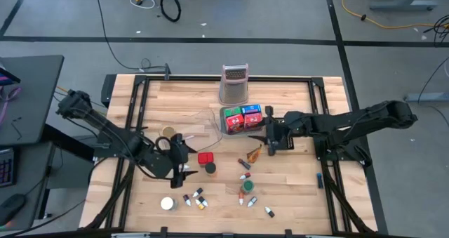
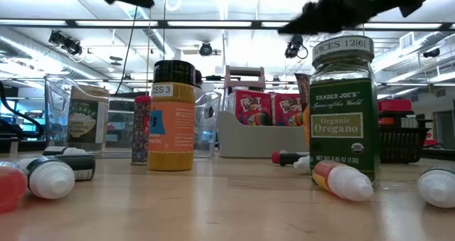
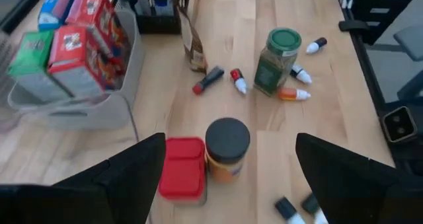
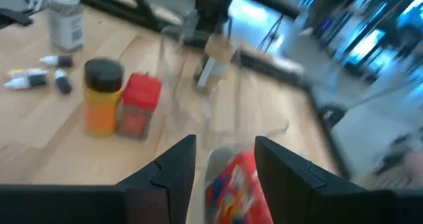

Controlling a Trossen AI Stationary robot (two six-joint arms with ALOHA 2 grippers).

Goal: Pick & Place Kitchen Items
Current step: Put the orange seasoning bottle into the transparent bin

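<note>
Glass oregano jar (image 2: pixel 343 113) foremost; left hand (image 3: pixel 228 178) spread wide; right hand (image 4: pixel 225 159) parted over glossy cereal box (image 4: pixel 232 184)

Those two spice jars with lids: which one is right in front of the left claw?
The black-capped yellow jar, beside the red container, sits just ahead of the left claw. The green-lidded oregano jar stands farther off among the small dropper bottles.
</note>
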